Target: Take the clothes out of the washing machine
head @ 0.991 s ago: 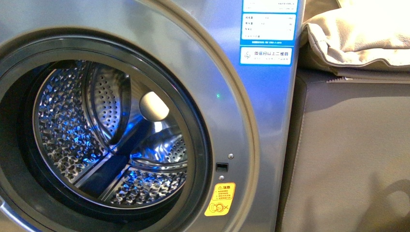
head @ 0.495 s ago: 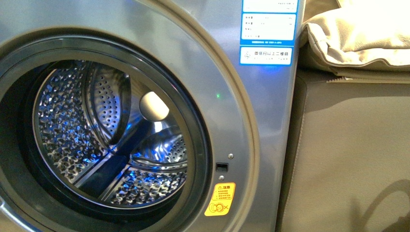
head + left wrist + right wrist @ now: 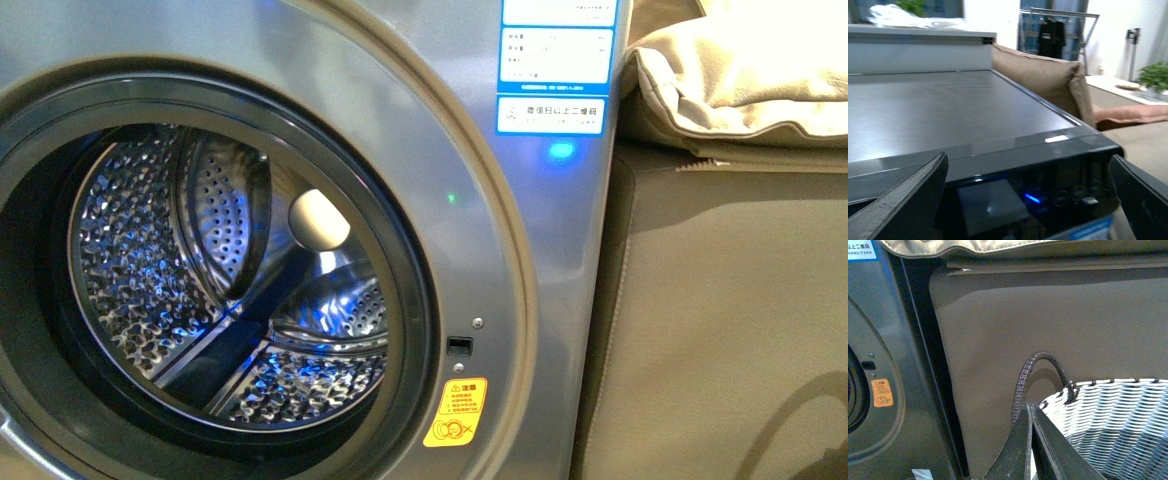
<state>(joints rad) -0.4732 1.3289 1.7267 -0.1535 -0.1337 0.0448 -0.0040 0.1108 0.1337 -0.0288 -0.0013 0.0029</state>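
- The washing machine (image 3: 380,130) stands with its porthole open; the perforated steel drum (image 3: 220,290) shows only bare metal and blue glints, with no clothes to be seen in the part on view.
- The woven basket (image 3: 1108,420) sits beside the machine against the brown sofa side (image 3: 1048,325); its inside wall shows only white weave, and its floor is out of sight.
- The right gripper (image 3: 1030,440) hangs over the basket's near rim, fingers pressed together with nothing between them, just beside the dark braided handle (image 3: 1035,372).
- The left gripper (image 3: 1028,200) is up at the machine's top front edge, its dark fingers (image 3: 908,200) spread wide apart and holding nothing.
- A beige cushion (image 3: 740,70) overhangs the sofa edge right of the machine.
- The orange sticker (image 3: 455,412) sits low on the door surround.
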